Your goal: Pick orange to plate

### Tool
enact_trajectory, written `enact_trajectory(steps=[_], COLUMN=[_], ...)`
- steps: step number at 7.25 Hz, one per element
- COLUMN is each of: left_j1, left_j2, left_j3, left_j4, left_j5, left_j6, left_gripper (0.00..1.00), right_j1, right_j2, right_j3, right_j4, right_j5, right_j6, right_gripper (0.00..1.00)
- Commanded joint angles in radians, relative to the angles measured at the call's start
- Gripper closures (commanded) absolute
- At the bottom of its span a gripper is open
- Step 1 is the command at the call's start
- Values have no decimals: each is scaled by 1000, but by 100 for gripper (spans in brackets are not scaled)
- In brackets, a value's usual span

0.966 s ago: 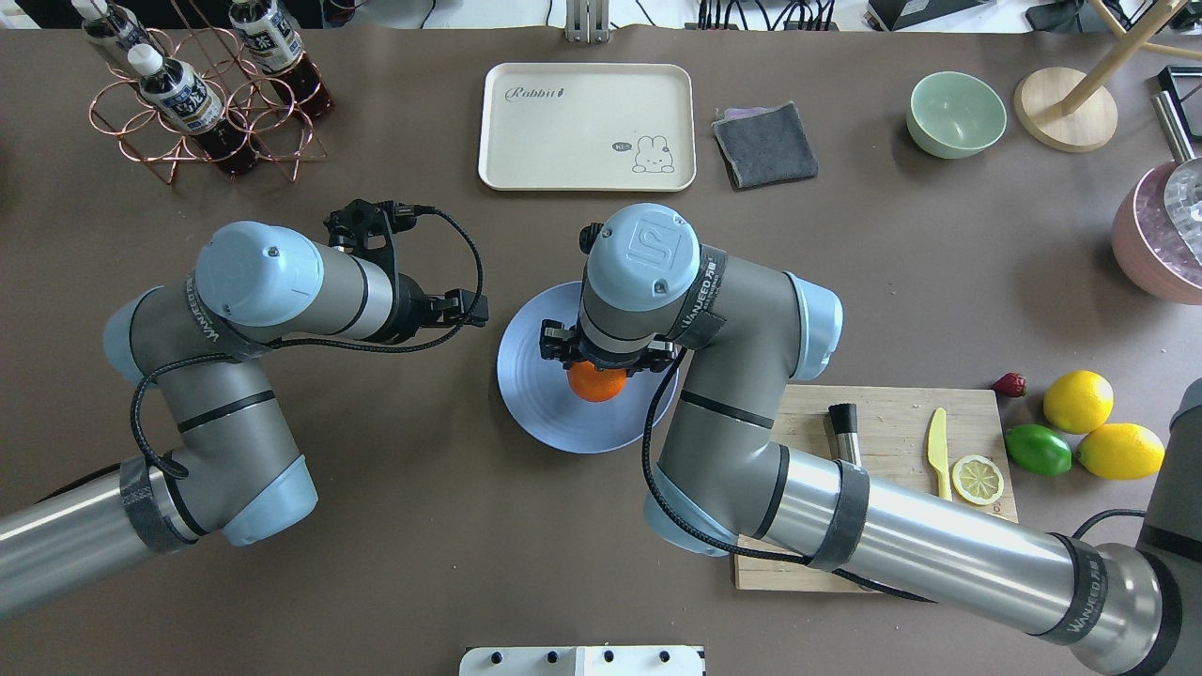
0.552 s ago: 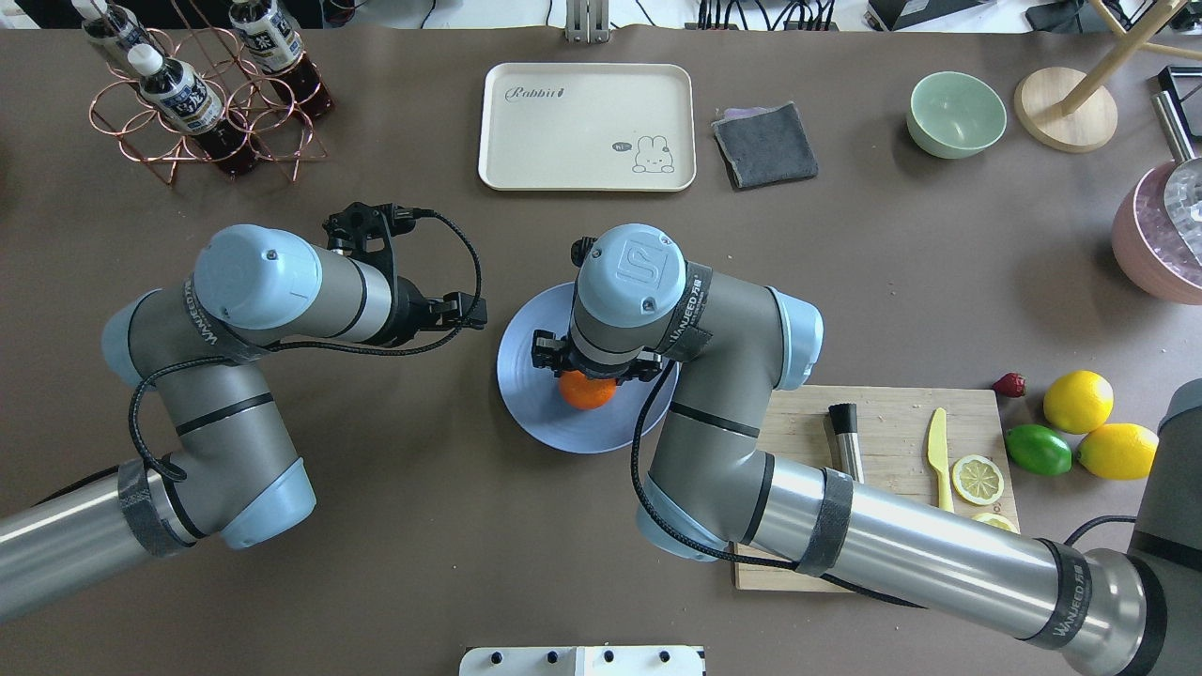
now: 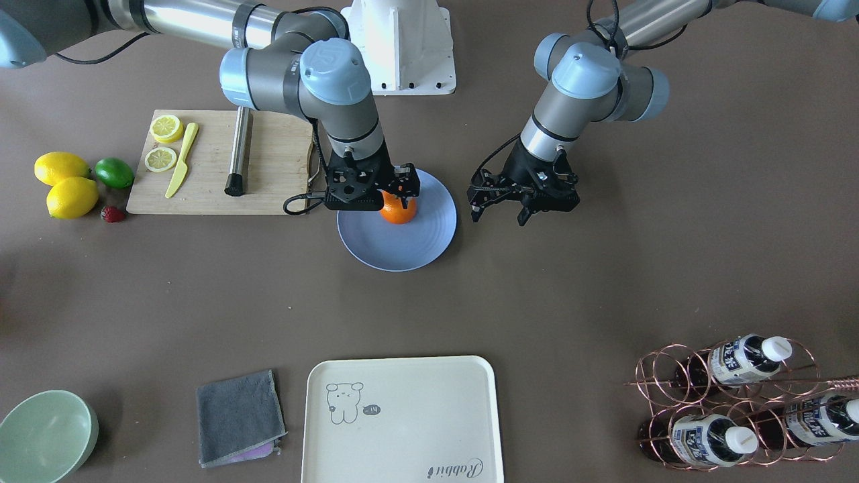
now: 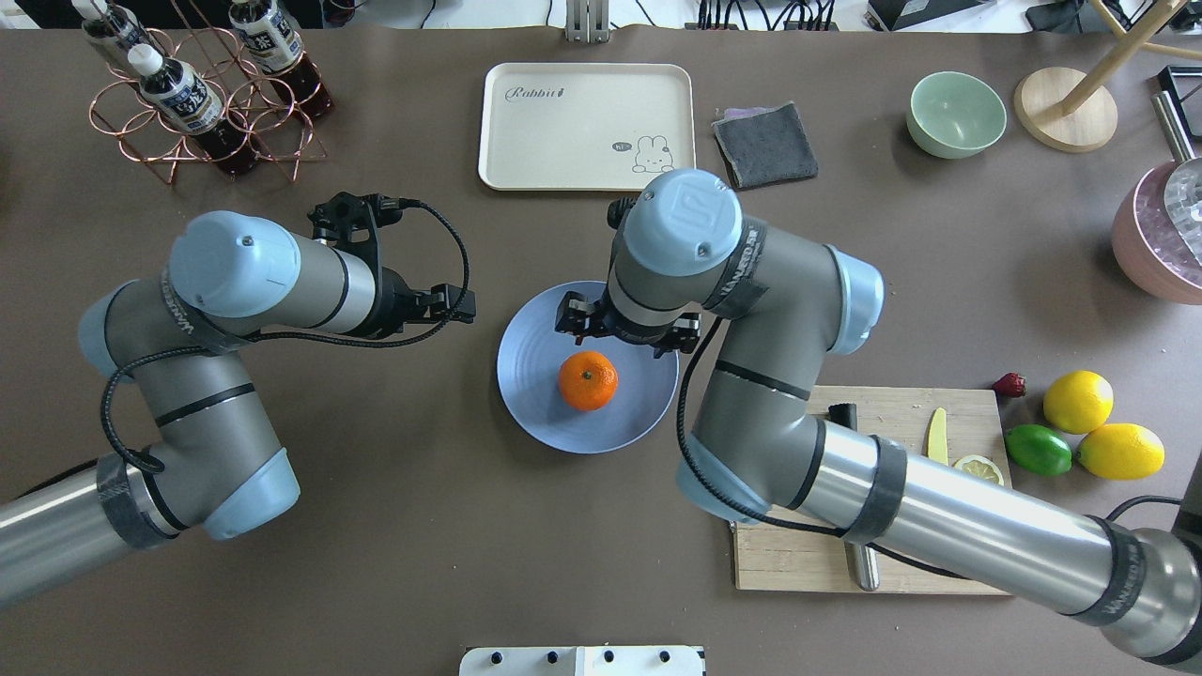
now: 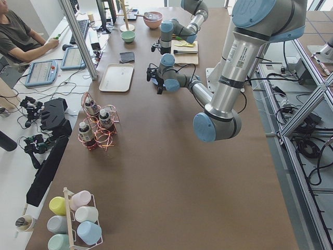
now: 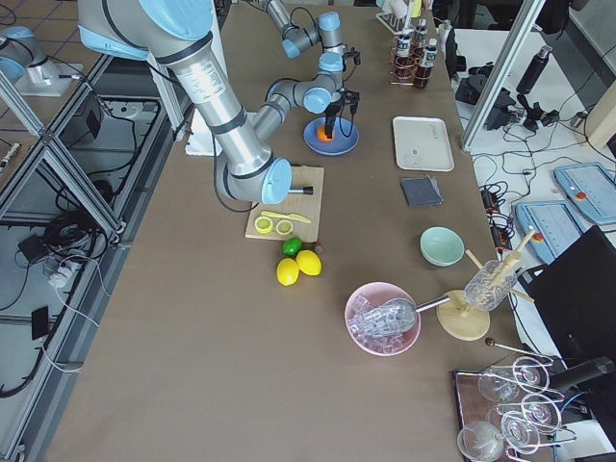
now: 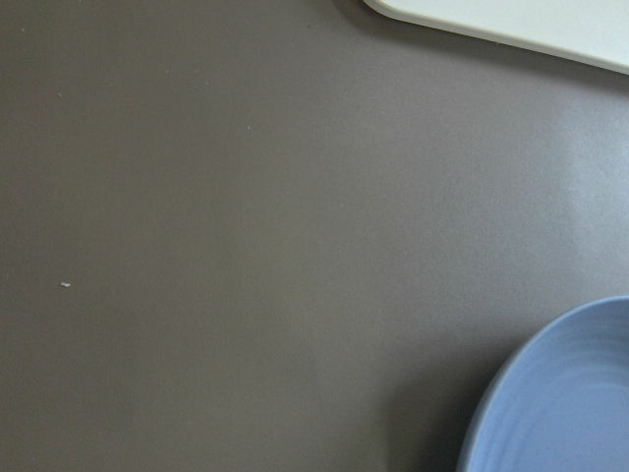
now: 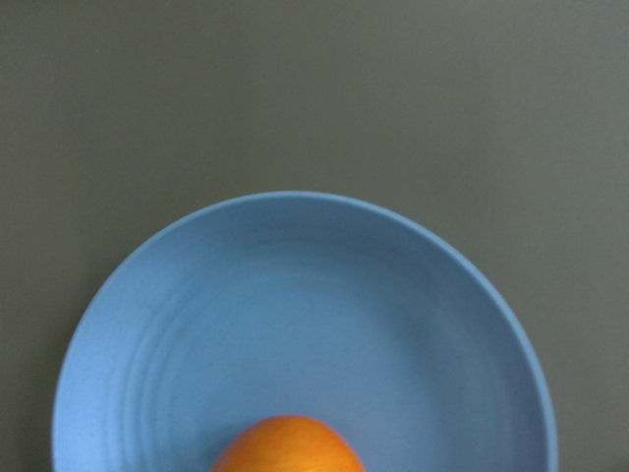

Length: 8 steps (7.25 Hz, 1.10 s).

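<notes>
Progress: the orange (image 4: 588, 380) lies free on the plate (image 4: 535, 418) — placing looks done. By my judgement, only pulling the arm clear is left.
Right gripper (image 4: 627, 330): spread wide and empty, hanging over the plate's far part, with the orange just beneath it, toward the base.
Left gripper (image 3: 500, 213): beside the plate, not touching — it appears spread and empty, though the view is coarse.
Count: one orange, one plate; well out past my right gripper, two lemons (image 4: 1078, 401) and one lime (image 4: 1038, 450).
</notes>
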Motion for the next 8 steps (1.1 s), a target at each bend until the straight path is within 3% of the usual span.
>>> enact_trajectory(steps=[1,5,6,8], left_j1=[-169,-574,-655,-775], left_j2=[116,384,478,589], left_j3=[-75,-46,-41,-8], left_j4=[40,54,55,52], left_j5=[-155,-497,-522,-525], left_j6=[116,744,905,1026], left_gripper=[3,3,3,3], right_j1=[216,710,802,986], right_j2=[-233,-587,-647,-684], right_j3=[191,135,91,-65], right_j4=[-55,-56,-56,-55], right_j5=[132,362,381,383], right_j6=[-232,-1026,-1186,-1522], right_gripper=[0,0,0,0])
